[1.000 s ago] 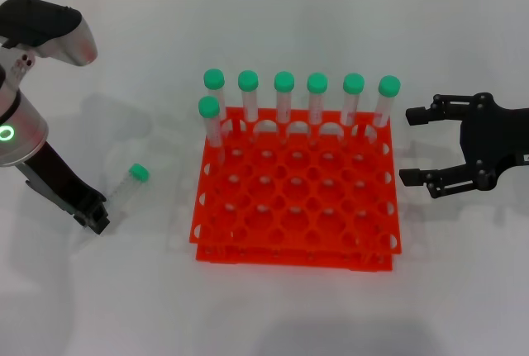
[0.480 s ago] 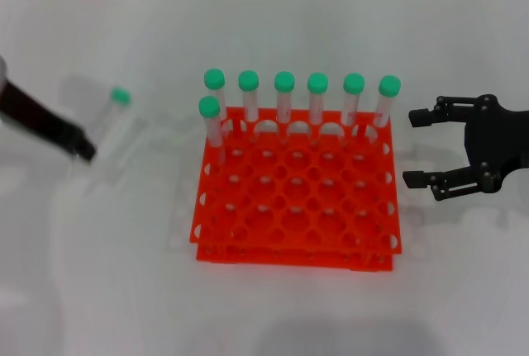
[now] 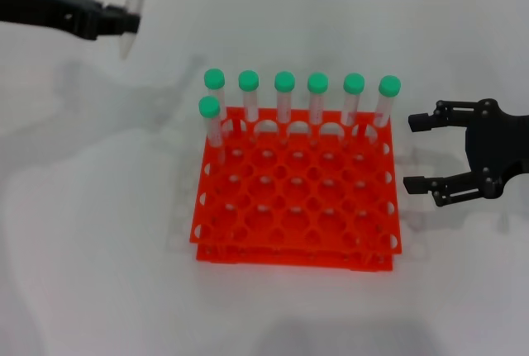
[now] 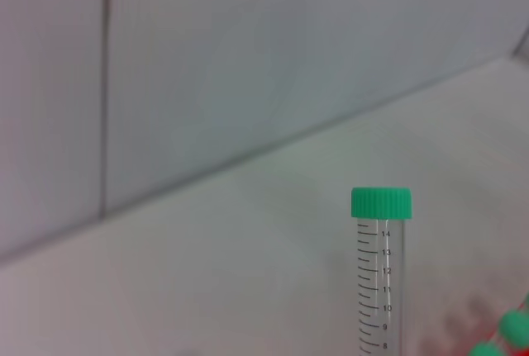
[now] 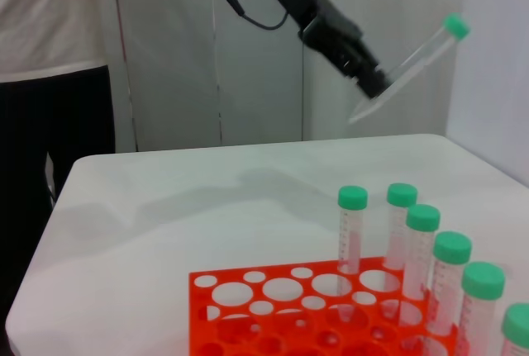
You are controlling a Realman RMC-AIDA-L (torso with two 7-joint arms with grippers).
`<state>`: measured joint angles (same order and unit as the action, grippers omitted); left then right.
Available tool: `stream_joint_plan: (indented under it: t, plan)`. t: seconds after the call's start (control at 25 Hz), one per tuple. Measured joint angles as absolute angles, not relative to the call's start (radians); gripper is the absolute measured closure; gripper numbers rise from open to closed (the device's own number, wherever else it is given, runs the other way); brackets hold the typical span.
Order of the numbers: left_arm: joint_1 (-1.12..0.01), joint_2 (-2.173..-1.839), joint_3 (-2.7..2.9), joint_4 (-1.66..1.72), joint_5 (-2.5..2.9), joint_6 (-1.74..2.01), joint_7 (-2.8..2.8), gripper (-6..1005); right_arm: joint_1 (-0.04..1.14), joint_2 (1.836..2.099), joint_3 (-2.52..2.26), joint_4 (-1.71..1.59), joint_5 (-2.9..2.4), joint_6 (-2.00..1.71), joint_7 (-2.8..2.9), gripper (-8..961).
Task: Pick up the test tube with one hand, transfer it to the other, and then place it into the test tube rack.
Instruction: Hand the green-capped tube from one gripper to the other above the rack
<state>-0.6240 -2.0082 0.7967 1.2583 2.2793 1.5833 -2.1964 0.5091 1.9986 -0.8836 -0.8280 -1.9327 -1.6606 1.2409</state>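
The left gripper (image 3: 124, 21) clamps the tube (image 5: 405, 67) high above the table, left of and behind the rack (image 3: 297, 199). The right gripper (image 3: 420, 151), fingers spread, apparently hovers right of the rack.

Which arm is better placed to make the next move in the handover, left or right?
Left, probably. The left gripper already holds the test tube lifted high above the table, far-left of the test tube rack, so it can carry it across. The right gripper waits open beside the rack's right edge, ready to receive.
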Motion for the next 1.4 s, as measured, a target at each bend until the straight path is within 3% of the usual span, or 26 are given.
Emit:
stream_joint_plan:
  t: [0.28,0.64,1.0,1.4]
  plan:
    - [-0.664,-1.99,0.799,1.073,2.051,1.579,-1.988,808,0.509,2.003,-0.884,-0.828,-1.931,-1.668,1.238,79]
    - [-0.838,-1.943,0.83,0.684,2.026,1.598,-1.746,808,0.509,2.008,-0.884,-0.836,-1.931,-1.664,1.237,79]
    - [-0.886,-1.956,0.956,0.614,2.066,1.59,-1.669,808,0.512,2.002,-0.884,-0.838,-1.93,-1.654,1.237,80]
    - [-0.868,-1.982,0.948,0.604,2.077,1.564,-1.538,809,0.513,1.982,-0.841,-0.839,-1.93,-1.649,1.258,79]
